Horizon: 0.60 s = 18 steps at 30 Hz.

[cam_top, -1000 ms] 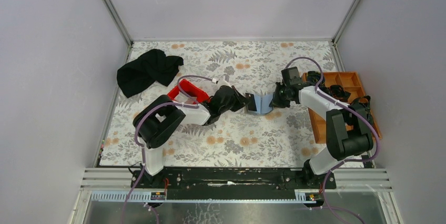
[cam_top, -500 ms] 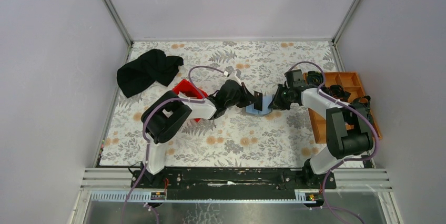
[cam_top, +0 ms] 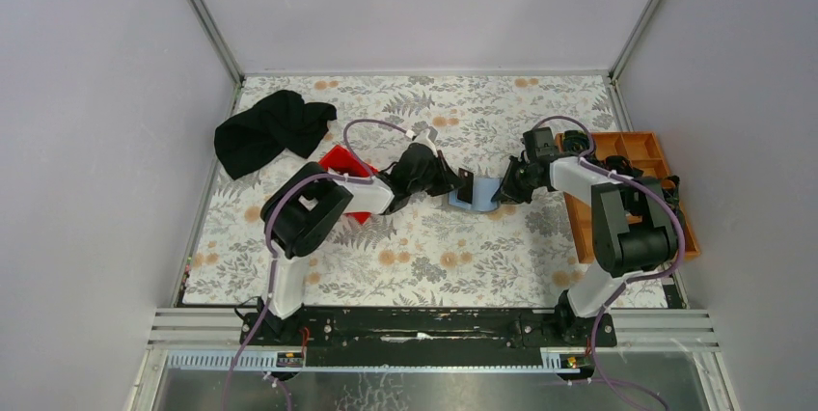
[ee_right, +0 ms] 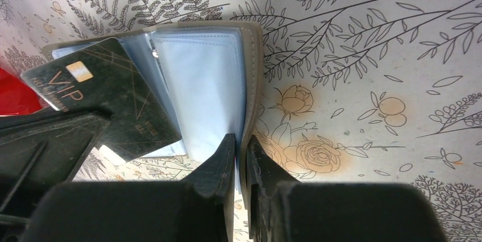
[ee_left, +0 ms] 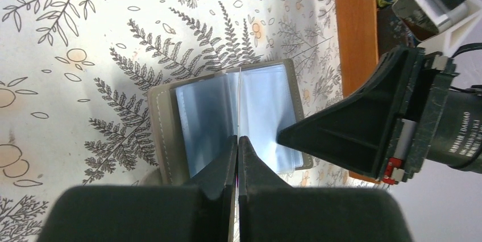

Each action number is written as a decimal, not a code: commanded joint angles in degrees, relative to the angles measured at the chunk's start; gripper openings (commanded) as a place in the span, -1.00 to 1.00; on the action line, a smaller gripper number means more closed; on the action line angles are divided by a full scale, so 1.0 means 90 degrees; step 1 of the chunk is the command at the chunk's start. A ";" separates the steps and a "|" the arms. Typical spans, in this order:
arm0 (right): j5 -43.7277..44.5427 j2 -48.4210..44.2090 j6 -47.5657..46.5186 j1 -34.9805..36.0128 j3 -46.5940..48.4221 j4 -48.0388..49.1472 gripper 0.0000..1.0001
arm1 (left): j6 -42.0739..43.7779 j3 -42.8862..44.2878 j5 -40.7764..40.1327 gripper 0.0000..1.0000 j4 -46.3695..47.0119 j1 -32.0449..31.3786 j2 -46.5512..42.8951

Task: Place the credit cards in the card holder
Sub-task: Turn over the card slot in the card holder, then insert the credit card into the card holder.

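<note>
The card holder (cam_top: 475,202) lies open on the flowered table, grey cover down, pale blue clear sleeves up. It also shows in the left wrist view (ee_left: 199,117) and the right wrist view (ee_right: 204,83). My left gripper (cam_top: 464,182) is shut on a dark credit card marked VIP (ee_right: 108,100). It holds the card on edge over the holder's left half; in the left wrist view the card (ee_left: 239,97) is a thin line ahead of the gripper (ee_left: 237,140). My right gripper (cam_top: 499,191) is shut on the holder's right cover edge (ee_right: 241,140). Other cards are out of view.
A red bin (cam_top: 340,162) sits behind my left arm. A black cloth (cam_top: 273,129) lies at the back left. An orange compartment tray (cam_top: 586,228) runs along the right edge, close to my right arm; it also shows in the left wrist view (ee_left: 355,26).
My left gripper has barely moved with the dark card, still over the holder's open sleeves. My right gripper has stayed clamped on the holder's right edge.
</note>
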 commanded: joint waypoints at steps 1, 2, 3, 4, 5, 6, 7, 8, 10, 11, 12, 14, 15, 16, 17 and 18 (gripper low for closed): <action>0.0216 0.0282 -0.0069 -0.0016 0.0082 -0.0371 -0.84 | 0.0211 0.0266 0.0236 -1.00 -0.0043 0.0018 0.0212; 0.0225 0.0305 -0.0074 -0.0012 0.0085 -0.0372 -0.84 | 0.0219 0.0298 0.0276 -1.00 -0.0049 0.0019 0.0253; 0.0234 0.0317 -0.0078 -0.0010 0.0098 -0.0375 -0.83 | 0.0228 0.0326 0.0307 -1.00 -0.0063 0.0013 0.0291; 0.0236 0.0338 -0.0078 -0.0020 0.0100 -0.0377 -0.84 | 0.0239 0.0358 0.0329 -1.00 -0.0085 0.0015 0.0315; 0.0236 0.0359 -0.0079 -0.0026 0.0107 -0.0374 -0.84 | 0.0236 0.0373 0.0340 -1.00 -0.0089 0.0018 0.0337; 0.0227 0.0380 -0.0087 -0.0018 0.0119 -0.0372 -0.84 | 0.0212 0.0368 0.0345 -1.00 -0.0060 0.0017 0.0350; 0.0218 0.0400 -0.0095 -0.0021 0.0130 -0.0384 -0.83 | 0.0170 0.0363 0.0370 -1.00 -0.0026 0.0019 0.0353; 0.0216 0.0413 -0.0103 -0.0021 0.0136 -0.0384 -0.83 | 0.0127 0.0353 0.0383 -1.00 0.0007 0.0026 0.0362; 0.0217 0.0440 -0.0096 -0.0023 0.0150 -0.0372 -0.84 | -0.0003 0.0303 0.0401 -1.00 0.0104 0.0043 0.0386; 0.0216 0.0453 -0.0098 -0.0018 0.0155 -0.0375 -0.84 | -0.0089 0.0294 0.0415 -1.00 0.0148 0.0047 0.0397; 0.0216 0.0454 -0.0104 -0.0025 0.0169 -0.0372 -0.84 | -0.0165 0.0279 0.0435 -1.00 0.0188 0.0061 0.0412; 0.0221 0.0470 -0.0115 -0.0017 0.0173 -0.0386 -0.84 | -0.0339 0.0232 0.0492 -1.00 0.0331 0.0077 0.0457; 0.0227 0.0475 -0.0124 -0.0021 0.0186 -0.0391 -0.84 | -0.0454 0.0193 0.0546 -1.00 0.0420 0.0098 0.0489; 0.0235 0.0476 -0.0127 -0.0026 0.0185 -0.0400 -0.84 | -0.0549 0.0154 0.0600 -1.00 0.0529 0.0118 0.0520; 0.0238 0.0478 -0.0136 -0.0021 0.0185 -0.0401 -0.84 | -0.0634 0.0123 0.0644 -1.00 0.0622 0.0137 0.0548; 0.0243 0.0483 -0.0135 -0.0025 0.0183 -0.0406 -0.84 | -0.0696 0.0091 0.0670 -1.00 0.0687 0.0152 0.0551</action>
